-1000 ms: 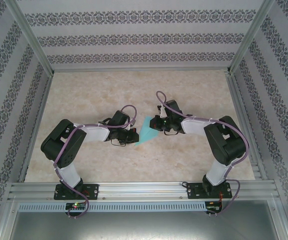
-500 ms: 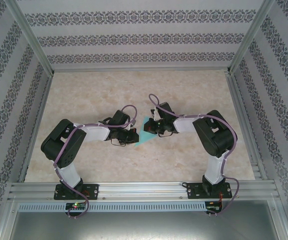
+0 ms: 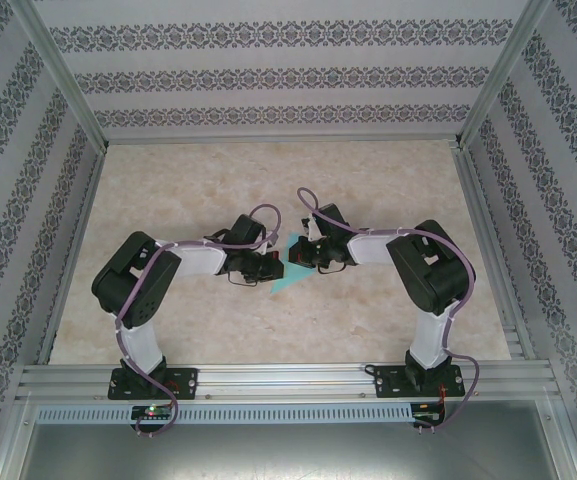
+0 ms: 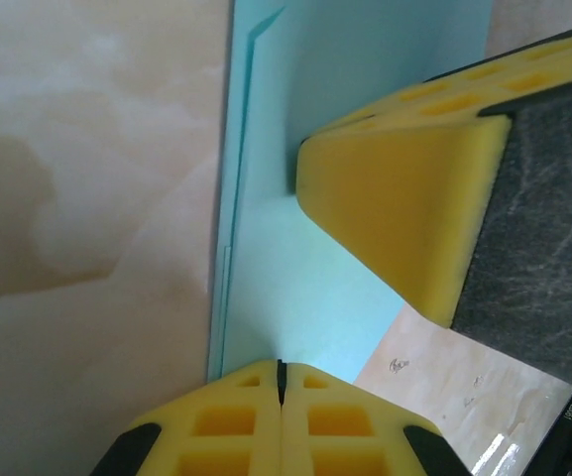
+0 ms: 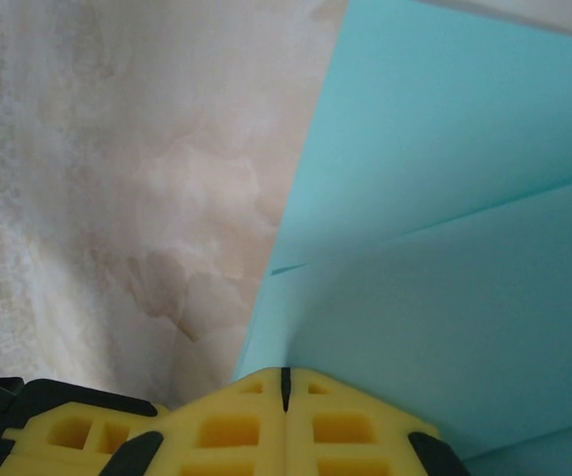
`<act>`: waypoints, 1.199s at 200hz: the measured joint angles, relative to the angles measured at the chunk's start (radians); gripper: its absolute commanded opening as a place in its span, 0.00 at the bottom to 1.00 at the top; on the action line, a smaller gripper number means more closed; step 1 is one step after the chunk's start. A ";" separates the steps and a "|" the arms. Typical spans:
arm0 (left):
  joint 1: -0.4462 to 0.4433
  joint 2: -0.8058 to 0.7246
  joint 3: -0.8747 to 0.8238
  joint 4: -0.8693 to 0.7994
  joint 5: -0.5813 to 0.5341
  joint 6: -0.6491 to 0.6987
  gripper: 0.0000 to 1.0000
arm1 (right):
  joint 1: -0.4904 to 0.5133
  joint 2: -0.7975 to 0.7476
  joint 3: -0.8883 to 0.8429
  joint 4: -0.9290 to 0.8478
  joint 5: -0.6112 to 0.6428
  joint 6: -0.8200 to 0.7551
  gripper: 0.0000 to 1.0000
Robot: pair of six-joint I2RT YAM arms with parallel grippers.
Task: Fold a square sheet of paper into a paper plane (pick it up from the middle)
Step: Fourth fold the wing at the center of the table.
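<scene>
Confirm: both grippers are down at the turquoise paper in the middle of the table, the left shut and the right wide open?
Not quite. The right gripper is shut too: the right wrist view shows its yellow fingertips closed with only a seam between them. The rest holds: turquoise paper in the middle of the table, left gripper shut.

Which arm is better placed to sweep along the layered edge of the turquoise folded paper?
Left, likely: the shut left gripper sits by that edge's end, turquoise paper ahead; the right gripper presses farther along.
</scene>
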State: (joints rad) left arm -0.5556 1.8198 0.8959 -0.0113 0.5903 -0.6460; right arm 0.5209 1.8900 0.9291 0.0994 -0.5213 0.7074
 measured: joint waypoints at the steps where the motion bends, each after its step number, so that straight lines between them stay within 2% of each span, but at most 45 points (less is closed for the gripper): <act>1: 0.000 0.000 0.000 0.000 0.000 0.000 0.06 | 0.000 0.000 0.000 0.000 0.000 0.000 0.00; 37: -0.006 -0.044 -0.050 -0.002 -0.013 0.023 0.04 | 0.000 0.005 0.018 -0.031 0.001 -0.001 0.00; 80: -0.066 -0.139 -0.115 -0.099 -0.073 0.064 0.00 | -0.002 0.013 0.034 -0.056 -0.004 0.000 0.00; 112: -0.076 -0.202 -0.162 -0.142 -0.097 0.069 0.00 | -0.008 0.016 0.038 -0.060 -0.016 0.000 0.00; 129: -0.079 -0.225 -0.166 -0.188 -0.114 0.070 0.04 | -0.008 0.016 0.040 -0.063 -0.019 0.000 0.01; 148: -0.079 -0.246 -0.152 -0.229 -0.155 0.069 0.15 | -0.008 0.013 0.045 -0.073 -0.018 0.000 0.09; 159: -0.079 -0.256 -0.131 -0.241 -0.181 0.068 0.21 | -0.009 0.006 0.047 -0.084 -0.010 0.004 0.18; 186: -0.073 -0.287 -0.064 -0.243 -0.257 0.054 0.47 | -0.021 -0.061 0.046 -0.123 0.030 0.031 0.37; 203: -0.063 -0.299 -0.039 -0.240 -0.300 0.040 0.63 | -0.033 -0.133 0.037 -0.121 0.070 0.055 0.45; 240: -0.006 -0.298 -0.013 -0.242 -0.379 0.037 0.84 | -0.074 -0.268 -0.053 -0.095 0.163 0.163 0.55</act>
State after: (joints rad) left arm -0.5613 1.5215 0.8829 -0.2535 0.2111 -0.6086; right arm 0.4473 1.6222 0.8761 0.0044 -0.3584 0.8700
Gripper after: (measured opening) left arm 0.795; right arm 0.531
